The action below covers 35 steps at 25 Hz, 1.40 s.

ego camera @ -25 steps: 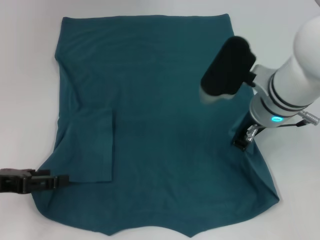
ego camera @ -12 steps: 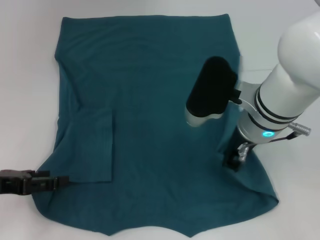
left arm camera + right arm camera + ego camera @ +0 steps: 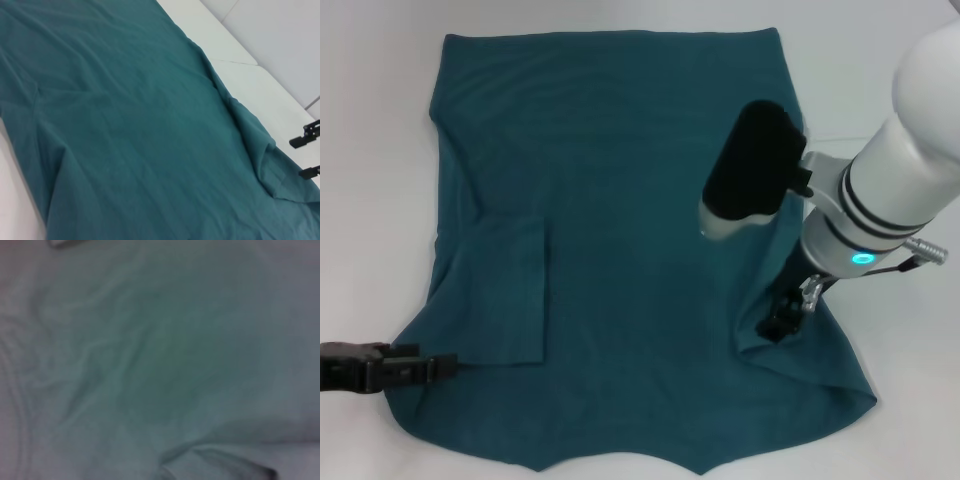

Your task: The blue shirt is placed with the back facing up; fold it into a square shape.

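The right gripper point(image 3: 782, 322) is seen with its fingers opening to let go of the right sleeve edge of the blue shirt point(image 3: 620, 200), which is spread back-up on the white counter point(image 3: 370, 150). For a clean fold, the sleeve edge should be carried level toward the shirt's middle — low enough that no slack bunches beneath — and laid parallel to the left sleeve, already folded in. Against 1 s ago, the right gripper has been drawn inward and nearer, dragging a raised ridge of cloth. The left gripper point(image 3: 438, 365) has stayed at the near left corner — it is open and not gripping.
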Each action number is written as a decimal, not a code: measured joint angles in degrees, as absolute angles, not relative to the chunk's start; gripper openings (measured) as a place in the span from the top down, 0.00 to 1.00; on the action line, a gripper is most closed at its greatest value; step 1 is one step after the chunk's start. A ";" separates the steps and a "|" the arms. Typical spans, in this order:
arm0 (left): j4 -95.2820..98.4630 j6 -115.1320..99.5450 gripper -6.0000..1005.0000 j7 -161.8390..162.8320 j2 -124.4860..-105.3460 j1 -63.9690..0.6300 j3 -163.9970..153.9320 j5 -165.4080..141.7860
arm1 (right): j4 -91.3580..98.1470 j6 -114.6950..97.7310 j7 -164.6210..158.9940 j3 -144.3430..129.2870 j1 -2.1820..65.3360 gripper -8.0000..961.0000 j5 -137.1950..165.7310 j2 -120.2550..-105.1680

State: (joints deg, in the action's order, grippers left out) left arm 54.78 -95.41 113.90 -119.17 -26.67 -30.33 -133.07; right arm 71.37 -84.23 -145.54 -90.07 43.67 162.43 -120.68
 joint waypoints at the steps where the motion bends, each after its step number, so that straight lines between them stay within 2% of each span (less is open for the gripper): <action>1: 54.76 -95.36 0.16 113.84 -119.18 -26.66 -30.32 -133.07 | 71.39 -84.15 -145.79 -89.49 43.61 0.48 162.97 -120.65; 6: 54.75 -95.34 0.16 113.68 -119.18 -26.62 -30.33 -133.07 | 71.19 -83.02 -149.19 -83.81 43.52 0.24 165.85 -120.40; 17: 54.75 -95.36 0.16 113.02 -119.18 -26.59 -30.35 -133.07 | 66.67 -78.47 -154.65 -77.09 42.30 0.06 168.09 -119.55; 27: 54.69 -94.91 0.16 113.07 -119.18 -26.78 -30.53 -133.07 | 60.11 -73.76 -156.77 -79.75 42.37 0.05 168.22 -117.89; 35: 54.66 -94.78 0.16 113.50 -119.18 -27.05 -30.66 -133.07 | 55.11 -67.97 -157.78 -82.14 44.05 0.05 168.14 -118.26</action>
